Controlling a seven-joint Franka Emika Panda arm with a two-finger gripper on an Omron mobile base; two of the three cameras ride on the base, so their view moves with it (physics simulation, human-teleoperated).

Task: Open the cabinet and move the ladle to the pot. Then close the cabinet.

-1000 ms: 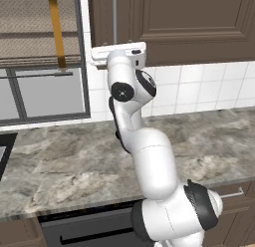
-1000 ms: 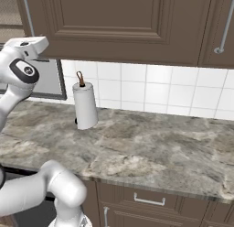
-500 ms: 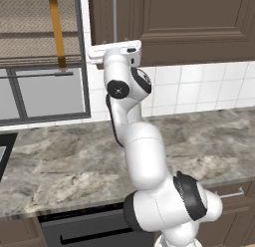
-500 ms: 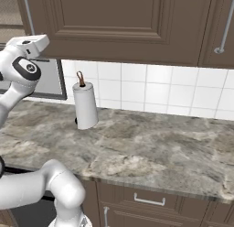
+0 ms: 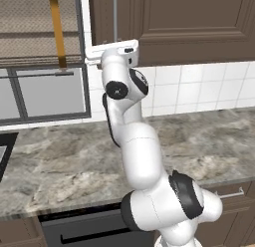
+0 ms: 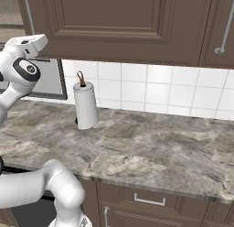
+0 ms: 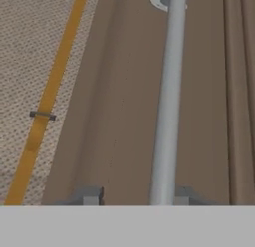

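Straddling cabinet (image 7: 124,116) handle (image 7: 167,101), jaws apart (no writing).

Text: none to be read anywhere.
Cabinet (image 6: 114,24): plain brown doors, no label.
Handle (image 7: 167,101): bare silver bar, no mark.
Paper-towel roll (image 6: 85,105): plain white, no brand.
Counter (image 6: 151,150): grey marble veining, no writing.
Tiles (image 6: 160,91): blank white.
Blind (image 5: 30,27): mesh with a yellow strap, no sign.
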